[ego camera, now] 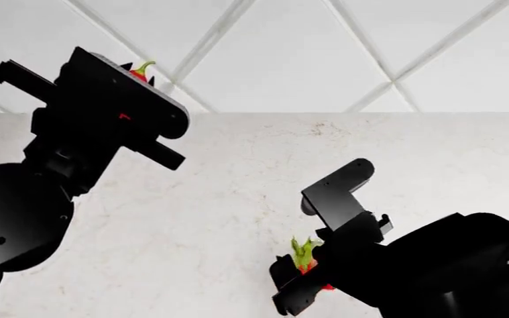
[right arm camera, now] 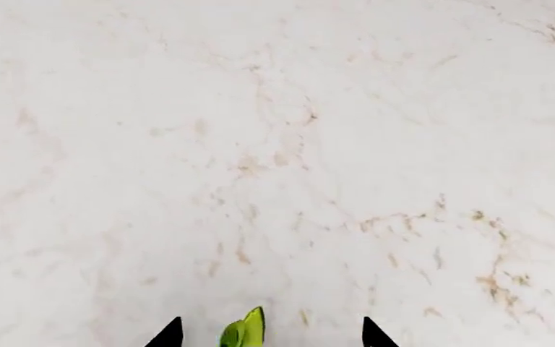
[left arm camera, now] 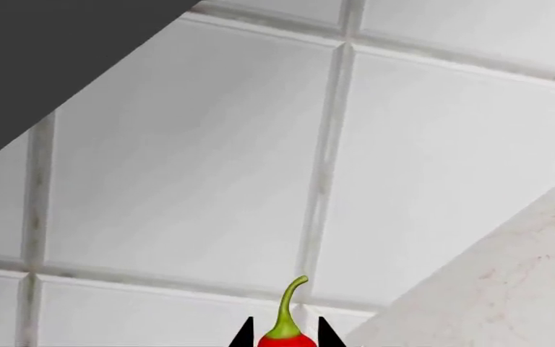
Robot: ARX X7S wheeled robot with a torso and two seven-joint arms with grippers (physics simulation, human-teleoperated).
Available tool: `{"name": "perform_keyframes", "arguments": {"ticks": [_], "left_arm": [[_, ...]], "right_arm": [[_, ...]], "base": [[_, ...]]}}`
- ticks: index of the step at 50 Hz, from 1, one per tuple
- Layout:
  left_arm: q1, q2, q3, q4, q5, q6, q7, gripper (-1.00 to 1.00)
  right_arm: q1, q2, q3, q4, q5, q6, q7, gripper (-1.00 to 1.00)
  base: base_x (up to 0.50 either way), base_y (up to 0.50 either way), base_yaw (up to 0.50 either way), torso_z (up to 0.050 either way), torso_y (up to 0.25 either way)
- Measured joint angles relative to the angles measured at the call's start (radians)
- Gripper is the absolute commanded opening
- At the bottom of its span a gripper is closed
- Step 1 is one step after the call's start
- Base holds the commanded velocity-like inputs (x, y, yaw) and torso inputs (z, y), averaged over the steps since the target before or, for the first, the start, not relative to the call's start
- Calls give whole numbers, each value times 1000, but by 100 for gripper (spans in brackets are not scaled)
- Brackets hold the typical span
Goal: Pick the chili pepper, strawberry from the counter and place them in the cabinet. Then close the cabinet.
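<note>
Gripping one chili pepper, left jaws are closed; right jaws clasp one strawberry.

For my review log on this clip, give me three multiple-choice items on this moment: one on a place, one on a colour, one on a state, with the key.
1. Where is the chili pepper?
A. lying on the counter
B. between the fingers of the left gripper, raised in front of the tiled wall
C. in the right gripper

2. What colour is the chili pepper's stem?
A. green
B. brown
C. yellow

3. What is the right gripper doing?
A. hanging open with nothing between its fingers
B. resting on the wall
C. holding the strawberry over the counter

Key:
1 B: the left wrist view shows the pepper between the dark fingers with white tiles behind.
2 A: the curved stem is green in both views.
3 C: the head view shows red fruit and a leafy cap at the right gripper.
</note>
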Motion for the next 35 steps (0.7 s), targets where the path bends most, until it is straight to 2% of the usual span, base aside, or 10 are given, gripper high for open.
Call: {"name": "perform_keyframes", "arguments": {"ticks": [19, 28, 35], "left_arm": [[4, 3, -9, 6, -17, 7, -9, -100], [6, 3, -38, 15, -31, 23, -29, -100], [45, -7, -93, 56, -27, 90, -66, -100]], "right_arm": [[46, 22, -24, -7, 4, 9, 67, -100], [171, 60, 65, -74, 67, -49, 131, -100], [233, 74, 180, -162, 73, -134, 153, -100]], "base": [[1, 0, 0, 0, 0], [0, 0, 0, 0, 0], [0, 0, 0, 0, 0]]}}
